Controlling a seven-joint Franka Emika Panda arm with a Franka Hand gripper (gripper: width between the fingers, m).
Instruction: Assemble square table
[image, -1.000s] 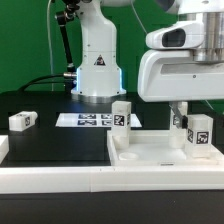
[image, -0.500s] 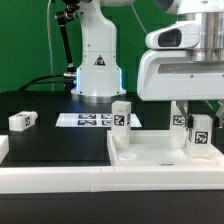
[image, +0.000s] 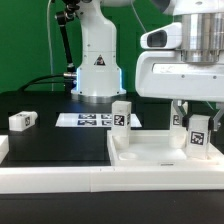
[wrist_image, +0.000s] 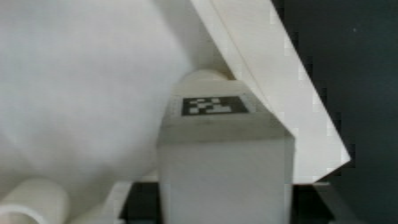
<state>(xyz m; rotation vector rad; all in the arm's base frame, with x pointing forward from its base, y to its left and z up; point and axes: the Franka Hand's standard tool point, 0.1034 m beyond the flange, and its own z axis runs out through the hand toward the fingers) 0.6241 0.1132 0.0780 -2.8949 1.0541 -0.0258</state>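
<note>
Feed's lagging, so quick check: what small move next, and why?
Probably rotate the wrist to screw the leg in: the gripper looks closed on it, and it stands nearly upright at a corner of the tabletop, toward the exterior view's right.

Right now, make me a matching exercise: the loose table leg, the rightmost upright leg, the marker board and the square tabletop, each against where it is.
Things:
1 loose table leg
2 rightmost upright leg
3 marker board
4 square tabletop

Places:
A lying flat, legs standing on it
B flat before the robot base
C lying alone, exterior view's left
D standing at the tabletop's right edge in the exterior view

Pairs: 1-C, 2-D, 3-B, 4-A
</note>
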